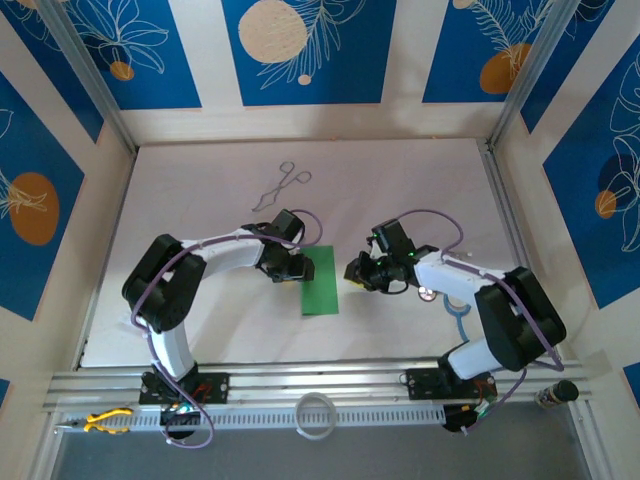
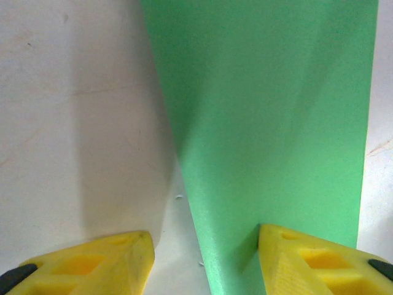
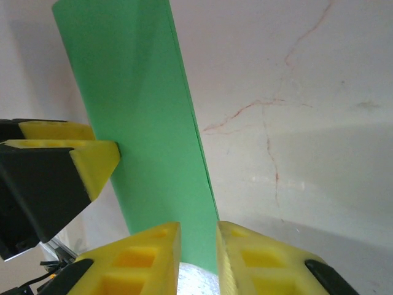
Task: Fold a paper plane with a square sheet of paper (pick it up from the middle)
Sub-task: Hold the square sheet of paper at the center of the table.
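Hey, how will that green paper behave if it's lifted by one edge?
The paper will likely flop and sag: it looks sheet-thin. Its right edge in the right wrist view seems doubled, so it's probably folded and slightly stiffer along that crease. Probably very light, so a nudge may slide it.

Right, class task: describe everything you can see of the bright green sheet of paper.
The thin, plain bright green sheet of paper is folded into a narrow, seemingly doubled rectangle lying mid-table on the white tabletop. The open left claw straddles one long edge, one yellow fingertip on the paper; the right claw, fingers narrowly parted, flanks the other long edge.
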Available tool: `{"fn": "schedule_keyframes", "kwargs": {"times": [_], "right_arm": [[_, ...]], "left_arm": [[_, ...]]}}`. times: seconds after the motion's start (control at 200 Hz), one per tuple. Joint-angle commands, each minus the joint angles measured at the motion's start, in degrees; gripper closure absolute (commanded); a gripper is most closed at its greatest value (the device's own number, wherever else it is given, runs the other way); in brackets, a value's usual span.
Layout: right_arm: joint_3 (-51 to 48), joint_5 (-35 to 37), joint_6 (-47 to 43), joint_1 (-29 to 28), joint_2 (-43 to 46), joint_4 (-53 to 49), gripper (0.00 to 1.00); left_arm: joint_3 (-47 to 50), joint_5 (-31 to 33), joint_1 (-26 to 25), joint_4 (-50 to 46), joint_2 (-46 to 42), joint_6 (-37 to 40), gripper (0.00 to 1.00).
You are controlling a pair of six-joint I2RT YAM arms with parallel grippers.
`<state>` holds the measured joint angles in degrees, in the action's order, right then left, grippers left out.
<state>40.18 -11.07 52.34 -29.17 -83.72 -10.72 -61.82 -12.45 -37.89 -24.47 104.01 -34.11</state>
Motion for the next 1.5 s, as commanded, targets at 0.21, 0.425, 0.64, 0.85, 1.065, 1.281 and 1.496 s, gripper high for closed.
{"fn": "schedule_keyframes", "kwargs": {"times": [0.21,0.425,0.64,0.85,1.065,1.281,1.496], "right_arm": [[2.4,3.3,-0.2,-1.5,-1.6,-1.7,0.77],[2.1,2.8,-0.1,-1.4,-1.7,-1.3,0.77],[2.2,1.9,0.0,-1.6,-2.5,-0.7,0.77],[2.2,1.8,0.1,-1.6,-2.5,-0.7,0.77],[2.8,-1.0,-1.1,-1.9,-3.7,1.4,0.79],[5.9,-0.4,-2.2,-3.4,-7.4,1.0,0.94],[6.3,4.7,-1.8,-3.0,-5.9,-2.8,0.93]], "left_arm": [[1.4,-1.6,-0.4,3.9,4.0,1.9,0.46],[1.5,-1.1,-0.3,4.2,4.2,1.6,0.46],[1.6,-1.4,-0.4,4.8,4.6,1.0,0.46],[1.5,-1.5,-0.5,4.9,5.2,-0.5,0.46],[1.4,-1.9,-0.5,4.8,5.5,0.3,0.46],[1.5,-2.6,-0.6,5.2,5.3,1.4,0.46],[1.0,-1.9,-0.5,3.9,5.1,3.3,0.47]]}}
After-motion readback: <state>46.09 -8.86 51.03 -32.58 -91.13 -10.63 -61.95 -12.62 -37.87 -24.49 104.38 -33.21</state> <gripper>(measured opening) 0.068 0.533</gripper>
